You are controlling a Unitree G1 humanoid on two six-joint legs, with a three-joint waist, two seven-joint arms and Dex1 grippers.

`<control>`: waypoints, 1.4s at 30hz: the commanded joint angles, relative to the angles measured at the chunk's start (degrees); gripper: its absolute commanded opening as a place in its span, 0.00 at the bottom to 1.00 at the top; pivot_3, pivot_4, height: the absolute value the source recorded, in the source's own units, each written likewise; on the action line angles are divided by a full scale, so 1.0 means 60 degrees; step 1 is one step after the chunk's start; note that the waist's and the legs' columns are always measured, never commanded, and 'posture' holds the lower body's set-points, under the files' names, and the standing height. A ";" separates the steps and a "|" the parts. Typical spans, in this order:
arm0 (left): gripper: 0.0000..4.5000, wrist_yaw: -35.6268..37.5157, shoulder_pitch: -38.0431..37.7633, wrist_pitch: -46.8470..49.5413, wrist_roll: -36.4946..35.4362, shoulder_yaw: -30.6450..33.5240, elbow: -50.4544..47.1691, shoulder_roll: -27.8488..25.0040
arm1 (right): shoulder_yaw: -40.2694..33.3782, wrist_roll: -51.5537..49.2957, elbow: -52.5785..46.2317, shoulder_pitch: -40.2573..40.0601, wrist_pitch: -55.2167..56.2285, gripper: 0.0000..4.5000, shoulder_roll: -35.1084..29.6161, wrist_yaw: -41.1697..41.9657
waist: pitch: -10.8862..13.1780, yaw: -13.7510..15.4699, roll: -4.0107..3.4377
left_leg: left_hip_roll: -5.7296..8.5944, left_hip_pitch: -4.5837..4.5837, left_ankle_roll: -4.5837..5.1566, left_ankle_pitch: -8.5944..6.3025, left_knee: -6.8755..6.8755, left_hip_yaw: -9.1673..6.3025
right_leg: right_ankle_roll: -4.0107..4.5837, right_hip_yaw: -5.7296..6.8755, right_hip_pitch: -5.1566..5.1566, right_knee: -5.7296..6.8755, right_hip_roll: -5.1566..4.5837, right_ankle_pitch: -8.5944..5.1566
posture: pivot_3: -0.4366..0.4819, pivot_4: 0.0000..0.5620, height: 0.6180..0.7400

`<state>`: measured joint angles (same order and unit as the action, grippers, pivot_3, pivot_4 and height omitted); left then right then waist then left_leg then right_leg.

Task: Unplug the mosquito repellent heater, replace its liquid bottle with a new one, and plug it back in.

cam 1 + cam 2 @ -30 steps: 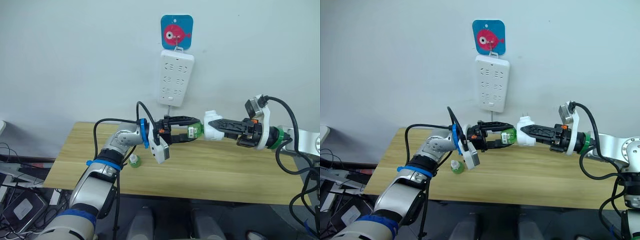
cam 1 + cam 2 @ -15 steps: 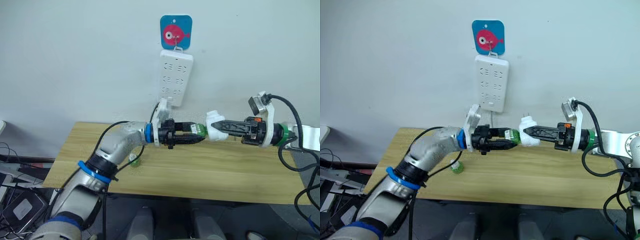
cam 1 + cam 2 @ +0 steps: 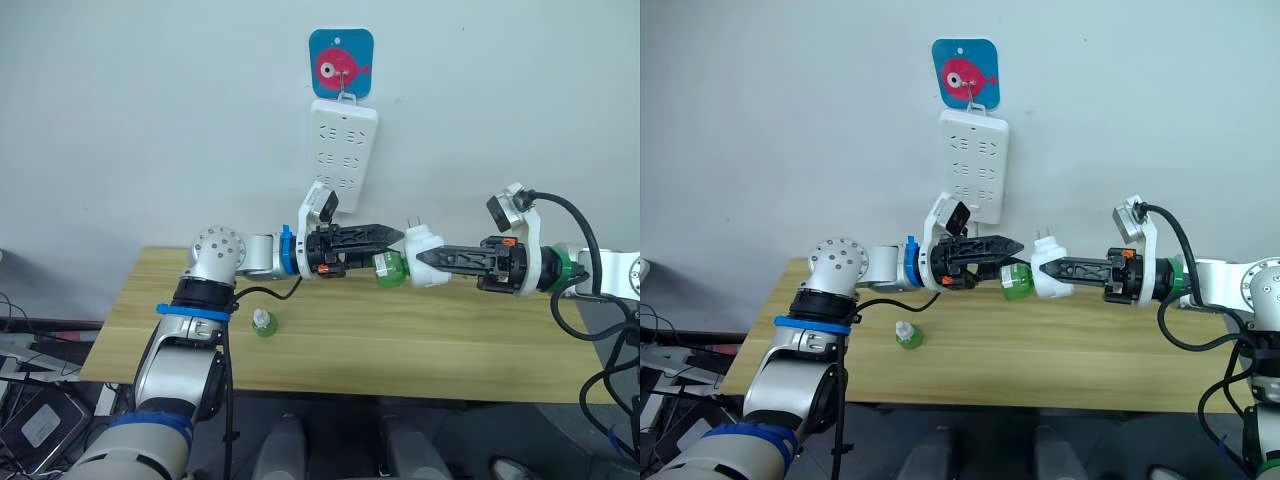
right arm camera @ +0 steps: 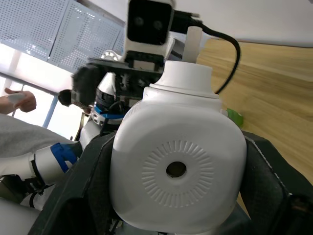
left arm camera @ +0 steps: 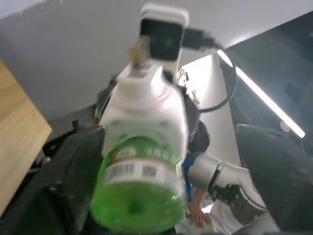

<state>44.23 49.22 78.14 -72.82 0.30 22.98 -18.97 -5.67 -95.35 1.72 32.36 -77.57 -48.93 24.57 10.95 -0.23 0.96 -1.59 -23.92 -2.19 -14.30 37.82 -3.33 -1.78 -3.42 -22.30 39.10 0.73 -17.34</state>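
Gripping the mosquito repellent heater (image 3: 421,257) between its black fingers, my right gripper (image 3: 432,257) holds it in mid-air above the wooden table (image 3: 420,340), prongs up, below the power strip (image 3: 343,141). Its green liquid bottle (image 3: 388,268) points at my left gripper (image 3: 385,240), whose fingers sit spread around it. A second green bottle (image 3: 263,322) stands on the table.

From my left wrist, the bottle's base faces me between dark fingers (image 5: 73,166).

From my right wrist, both fingers (image 4: 90,183) clamp the heater's sides.

Right gripper (image 3: 1050,268) clamping white mosquito repellent heater (image 3: 1049,276) above wooden table (image 3: 1060,350), green bottle (image 3: 1015,282) projecting toward left gripper (image 3: 1012,245), second bottle (image 3: 906,335) standing on table.
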 commanded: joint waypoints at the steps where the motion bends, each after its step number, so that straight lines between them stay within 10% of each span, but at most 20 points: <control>1: 1.00 0.0251 0.0443 -0.0537 0.0639 0.0495 -0.0231 -0.0261 | -0.0462 -0.0370 0.0035 0.0010 -0.0038 0.69 -0.0044 -0.0062 | 0.0001 0.0005 0.0001 | 0.0001 0.0001 0.0000 0.0000 0.0000 0.0004 | 0.0000 -0.0003 -0.0001 0.0000 -0.0001 0.0000 | 0.54 0.32 1.00; 9: 1.00 0.3634 -0.0321 -0.5507 0.4389 -0.0974 -0.3492 -0.1929 | -0.0878 -0.0633 0.0602 -0.0061 -0.0038 0.69 0.0032 -0.0398 | 0.0005 0.0032 -0.0006 | -0.0006 0.0005 -0.0008 0.0000 -0.0012 0.0039 | 0.0002 -0.0032 -0.0006 -0.0011 -0.0007 0.0001 | 0.55 0.32 1.00; 14: 1.00 0.5484 -0.1810 -1.3658 0.8210 -0.1723 -0.3583 -0.1879 | -0.0966 -0.1001 0.1193 0.0070 -0.0097 0.69 0.0015 -0.0644 | 0.0006 0.0084 -0.0007 | -0.0002 0.0007 -0.0005 -0.0002 -0.0012 0.0066 | 0.0002 -0.0054 -0.0002 -0.0015 -0.0039 0.0002 | 0.56 0.33 1.00; 24: 1.00 0.2415 -0.1088 -2.6204 1.3311 -0.0498 0.1889 -0.0442 | -0.0915 -0.1714 0.1027 -0.0058 -0.0092 0.69 0.0049 -0.1043 | 0.0006 0.0283 -0.0006 | -0.0006 -0.0006 0.0034 -0.0024 0.0001 0.0074 | -0.0007 -0.0066 -0.0004 -0.0025 -0.0058 0.0009 | 0.55 0.34 1.00; 42: 1.00 -0.3798 0.0090 -2.7466 1.9455 0.0143 0.2772 0.0520 | -0.0462 -0.2655 0.0606 -0.0099 0.0306 0.69 0.0033 -0.1723 | 0.0005 0.0268 -0.0007 | -0.0006 -0.0008 0.0038 -0.0025 0.0009 0.0073 | -0.0022 -0.0054 -0.0004 -0.0008 -0.0066 0.0018 | 0.55 0.32 1.00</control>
<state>24.66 48.30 -86.70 42.79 1.67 41.73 -15.59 -7.70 -108.98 7.19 31.67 -76.64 -48.28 14.12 10.98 1.37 0.92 -1.61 -23.97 -1.96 -14.45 37.87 -2.88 -1.91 -3.76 -22.32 39.05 0.33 -17.23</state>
